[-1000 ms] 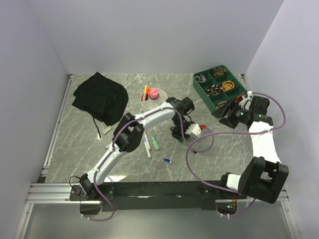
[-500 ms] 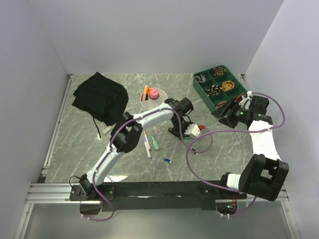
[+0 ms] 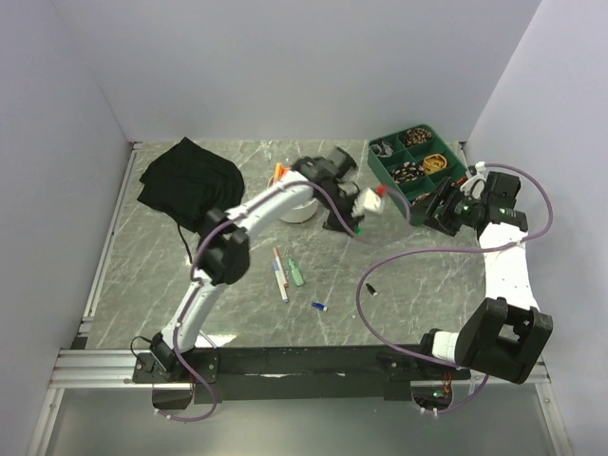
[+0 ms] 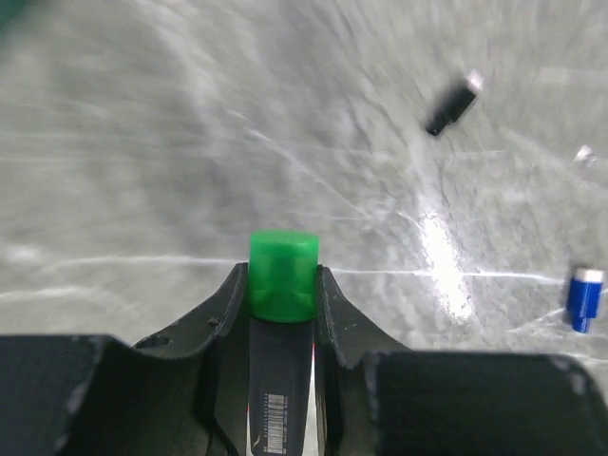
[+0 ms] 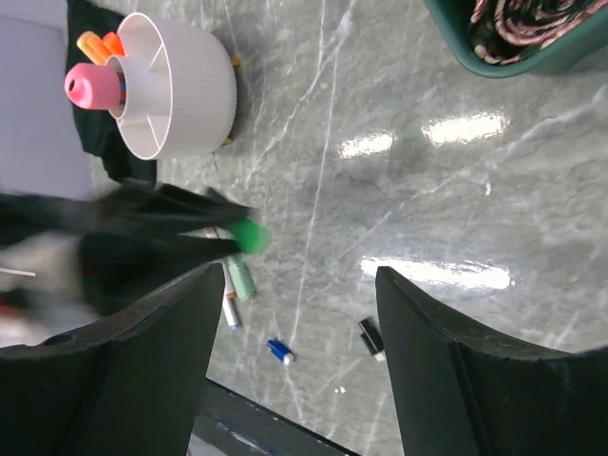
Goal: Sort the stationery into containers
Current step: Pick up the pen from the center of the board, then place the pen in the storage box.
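Observation:
My left gripper (image 4: 282, 275) is shut on a black marker with a green cap (image 4: 282, 274), held above the table. In the top view the left gripper (image 3: 340, 224) hangs just right of the white bowl (image 3: 296, 209), which the arm partly hides. The bowl (image 5: 180, 90) holds a pink-capped bottle (image 5: 85, 85) and orange highlighters (image 5: 100, 45). On the table lie a green highlighter (image 3: 296, 274), thin pens (image 3: 279, 272), a blue piece (image 3: 319, 306) and a black piece (image 3: 372, 289). The black bag (image 3: 190, 185) lies at the back left. My right gripper (image 3: 439, 211) stands open and empty.
A green compartment tray (image 3: 418, 166) with small dark and yellow items stands at the back right, beside the right gripper. A purple cable (image 3: 399, 261) loops over the table's right half. Grey walls close in the left, back and right sides.
The left gripper closed on the green-capped marker, lifted it off the table's middle and swung back toward the bowl. The right gripper shifted slightly toward the back.

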`<state>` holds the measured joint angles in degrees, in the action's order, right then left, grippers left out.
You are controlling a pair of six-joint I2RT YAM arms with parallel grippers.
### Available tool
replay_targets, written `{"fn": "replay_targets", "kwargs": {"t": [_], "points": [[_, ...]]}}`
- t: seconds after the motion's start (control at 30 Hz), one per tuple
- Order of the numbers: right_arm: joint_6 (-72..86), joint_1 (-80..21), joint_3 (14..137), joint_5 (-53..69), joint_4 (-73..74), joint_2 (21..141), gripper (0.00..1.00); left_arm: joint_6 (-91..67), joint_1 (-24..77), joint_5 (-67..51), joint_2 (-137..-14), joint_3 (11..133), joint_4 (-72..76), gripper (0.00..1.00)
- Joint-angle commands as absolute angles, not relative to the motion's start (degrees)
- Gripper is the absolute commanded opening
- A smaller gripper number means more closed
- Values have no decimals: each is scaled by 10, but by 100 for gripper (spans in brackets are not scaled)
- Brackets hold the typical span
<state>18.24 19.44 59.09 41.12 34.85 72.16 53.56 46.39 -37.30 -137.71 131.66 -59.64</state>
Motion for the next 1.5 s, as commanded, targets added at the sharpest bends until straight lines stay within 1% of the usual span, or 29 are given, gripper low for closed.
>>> {"fn": "replay_targets", "kwargs": {"t": [0.0,0.03,0.07,0.1,0.13,0.17,0.2,0.23,0.3,0.5,0.53,0.7,1.17,1.47], "points": [[144,197,631,393,381,723,72,449,397,-516,-1240,1241,-484,1],[143,197,632,387,381,723,72,388,382,-542,-1187,1196,-351,1],[145,194,632,383,379,723,72,344,352,-588,-1159,1145,-272,1],[148,193,632,380,376,724,72,293,338,-597,-1130,1039,-163,1],[149,191,632,377,373,724,72,190,324,-599,-1084,988,31,1],[152,188,633,373,366,725,72,148,301,-597,-1068,946,124,1],[153,182,633,368,361,728,72,113,292,-584,-1061,903,183,1],[153,179,634,365,357,729,72,69,282,-581,-1066,901,219,1],[150,169,636,354,348,733,72,37,258,-577,-1094,926,268,1],[124,149,663,317,359,744,72,-157,189,-542,-1165,949,440,1],[119,144,667,311,362,745,72,-202,181,-526,-1172,949,456,1],[94,138,685,281,375,751,72,-276,145,-501,-1204,928,532,1],[44,102,715,243,398,773,73,-306,126,-491,-1212,812,610,1],[37,69,730,243,396,792,74,-301,124,-483,-1232,787,619,1]]}}
